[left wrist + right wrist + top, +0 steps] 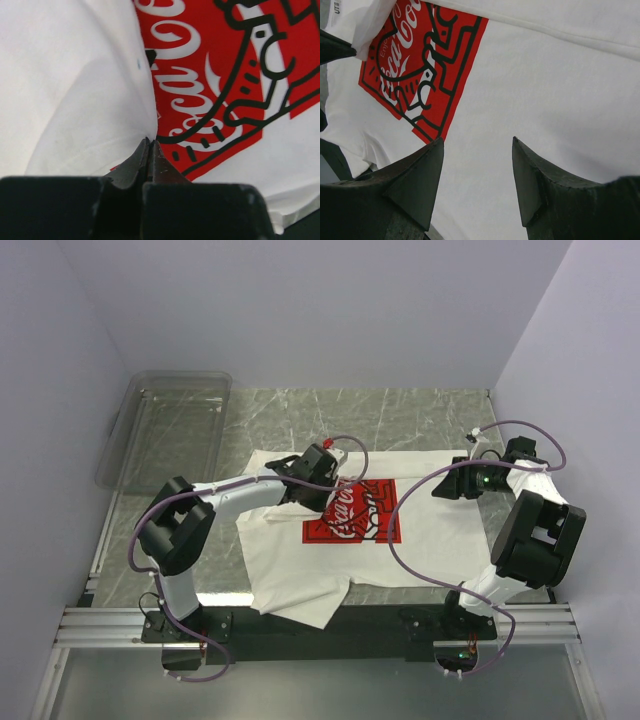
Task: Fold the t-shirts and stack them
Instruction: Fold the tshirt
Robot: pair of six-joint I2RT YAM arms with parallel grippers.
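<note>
Left gripper pinched on the t-shirt, right gripper spread above it

The left gripper (149, 145) has its fingers pressed together on a raised fold of white cloth of the t-shirt (430, 530), right at the edge of the red print (355, 515), and the fabric draws up in creases toward the fingertips. The right gripper (477, 141) stands with its fingers well apart and nothing between them, hanging over the plain white part of the shirt on the right side of the print. The shirt lies spread print-up on the grey marbled table (400, 415), between the two arms, with a loose corner reaching the near edge by the left arm's base. A clear bin (170, 425) sits at the far left of the table, apart from the shirt.
</note>
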